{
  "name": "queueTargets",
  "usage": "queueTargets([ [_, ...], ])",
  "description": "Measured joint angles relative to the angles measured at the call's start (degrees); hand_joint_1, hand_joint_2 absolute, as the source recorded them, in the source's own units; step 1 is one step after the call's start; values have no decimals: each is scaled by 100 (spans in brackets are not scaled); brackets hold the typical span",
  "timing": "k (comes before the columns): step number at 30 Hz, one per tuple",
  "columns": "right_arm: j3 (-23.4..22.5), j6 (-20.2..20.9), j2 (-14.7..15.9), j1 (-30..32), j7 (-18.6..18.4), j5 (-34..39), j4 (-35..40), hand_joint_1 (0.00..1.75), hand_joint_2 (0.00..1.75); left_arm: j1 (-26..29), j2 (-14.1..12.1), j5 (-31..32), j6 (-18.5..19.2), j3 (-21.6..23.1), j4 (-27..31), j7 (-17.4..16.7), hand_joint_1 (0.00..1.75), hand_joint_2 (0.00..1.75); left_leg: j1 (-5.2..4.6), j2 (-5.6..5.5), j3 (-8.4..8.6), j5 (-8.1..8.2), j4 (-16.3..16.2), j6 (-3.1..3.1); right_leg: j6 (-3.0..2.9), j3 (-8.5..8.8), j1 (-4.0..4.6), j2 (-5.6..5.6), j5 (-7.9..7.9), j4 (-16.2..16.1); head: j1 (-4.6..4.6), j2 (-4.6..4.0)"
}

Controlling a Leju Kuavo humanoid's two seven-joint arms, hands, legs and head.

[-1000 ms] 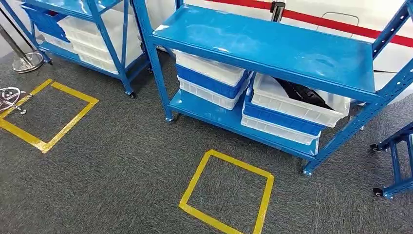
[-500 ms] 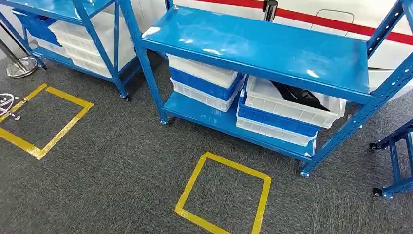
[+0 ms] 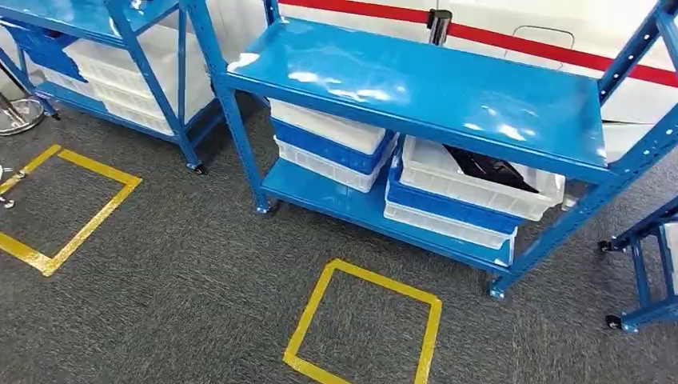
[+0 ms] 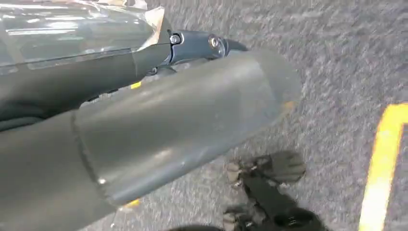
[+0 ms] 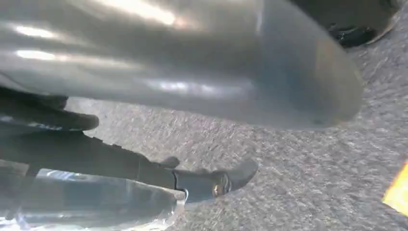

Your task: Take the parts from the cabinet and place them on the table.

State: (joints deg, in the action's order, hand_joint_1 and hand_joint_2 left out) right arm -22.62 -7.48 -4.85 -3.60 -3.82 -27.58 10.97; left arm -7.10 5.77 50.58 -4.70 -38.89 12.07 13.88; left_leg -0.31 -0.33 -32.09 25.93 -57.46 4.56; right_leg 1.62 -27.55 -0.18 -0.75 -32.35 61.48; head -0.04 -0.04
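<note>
Both arms hang at the robot's sides. The left robot hand (image 4: 192, 44) and the right robot hand (image 5: 209, 183) each hang low over the grey carpet (image 4: 337, 72). So little of either shows past the grey covers that I cannot tell whether the fingers are apart or curled in. I see nothing in either of them.

The blue cabinet (image 3: 416, 84) stands ahead of the robot, and nothing rests on its top shelf. On its lower shelf, at the right, a white bin (image 3: 472, 184) sits on top of a stack. A dark part (image 3: 489, 170) lies in it, tucked under the top shelf. More bins are stacked on the left of the same shelf. A yellow square (image 3: 364, 324) is taped on the carpet just in front of the cabinet, and a second rack (image 3: 120, 48) stands to the cabinet's left.

By my reckoning the job has hardly begun. The part lies untouched in its bin, so the reach, the lift and the carry to the counter are all left to do.
</note>
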Motion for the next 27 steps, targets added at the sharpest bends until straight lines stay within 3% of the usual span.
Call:
queueTargets([
  [3, 0, 0, 11, -27, 0, -2, 0, 0, 0, -30, 4, 0, 0, 0, 0, -7, 0, 0, -19, 18, 11, 41, -8, 1, -25, -725, -23, 4, -503, 1101, 15, 2],
  [4, 0, 0, 20, -27, 0, -7, 0, 0, 0, -29, 7, 11, 4, 0, 0, -68, 0, 0, -23, 14, 20, 59, -12, -8, 0, -861, -22, 4, -512, 1238, 20, 2],
  [5, 0, 0, 20, -14, 0, -15, 0, 0, 0, -25, 7, 33, 2, 0, 0, -109, 0, 0, -23, 6, 47, 84, -14, -19, 92, -875, -24, 6, -394, 1117, 17, 2],
  [6, 0, 0, 24, 7, -2, -22, 0, 0, 0, -17, 11, 42, -13, 0, 0, -135, 0, 0, -22, -6, 83, 114, -17, -33, 148, -782, -26, 7, -170, 767, 20, 2],
  [8, -2, -11, 33, 5, 0, -33, 0, 0, 0, -16, 31, 44, -88, 0, 0, -190, 0, 0, -20, -8, 175, 181, -16, -75, 284, -467, -34, 25, 437, -220, 22, 2],
  [9, -2, -15, 33, 16, 0, -42, -2, 0, 0, -16, 33, 44, -107, 0, -2, -221, 0, 0, -27, 1, 170, 208, -21, -103, 161, -514, -32, 54, 459, -287, 2, 2],
  [10, -2, -26, 28, -4, 2, -46, -2, 0, 0, -28, 33, 46, -135, 0, 0, -232, 0, 0, -32, 4, 151, 221, -38, -128, 21, -541, 11, 86, 300, -334, 5, 2],
  [11, -2, -37, 28, -18, 2, -55, 0, 0, 0, -38, 37, 50, -140, 0, 0, -251, 0, 0, -40, 10, 131, 237, -38, -161, -26, -478, 26, 84, 485, -340, 9, 2],
  [12, -2, -59, 26, -7, 0, -59, -2, 0, 0, -27, 42, 50, -144, 0, -2, -273, 0, 0, -51, 11, 125, 255, -79, -173, -71, -501, -18, 83, 561, -388, -20, 2],
  [13, -2, -68, 28, 5, 0, -59, -2, 0, 0, -19, 44, 50, -151, 0, -2, -275, 0, 0, -53, 18, 146, 206, -58, -78, -54, -456, -25, 82, 567, -384, -20, 2],
  [18, -4, -76, 17, -32, 0, -74, -2, 0, 0, -59, 61, 57, -133, 2, 0, -295, 0, 0, -38, 24, 190, 256, 8, -96, -112, -449, 5, 73, 529, -393, -15, 2],
  [24, -7, -76, 15, -35, 2, -74, -2, 0, 0, -64, 61, 57, -133, 2, 0, -308, 0, 0, -34, 24, 197, 260, 25, -99, -127, -439, 15, 75, 524, -393, -13, 2],
  [27, -9, -77, 15, -34, 2, -74, -2, 0, 0, -64, 61, 57, -133, 2, 0, -310, 0, 0, -23, 24, 198, 252, 25, -151, -136, -437, 21, 75, 530, -392, -11, 2],
])
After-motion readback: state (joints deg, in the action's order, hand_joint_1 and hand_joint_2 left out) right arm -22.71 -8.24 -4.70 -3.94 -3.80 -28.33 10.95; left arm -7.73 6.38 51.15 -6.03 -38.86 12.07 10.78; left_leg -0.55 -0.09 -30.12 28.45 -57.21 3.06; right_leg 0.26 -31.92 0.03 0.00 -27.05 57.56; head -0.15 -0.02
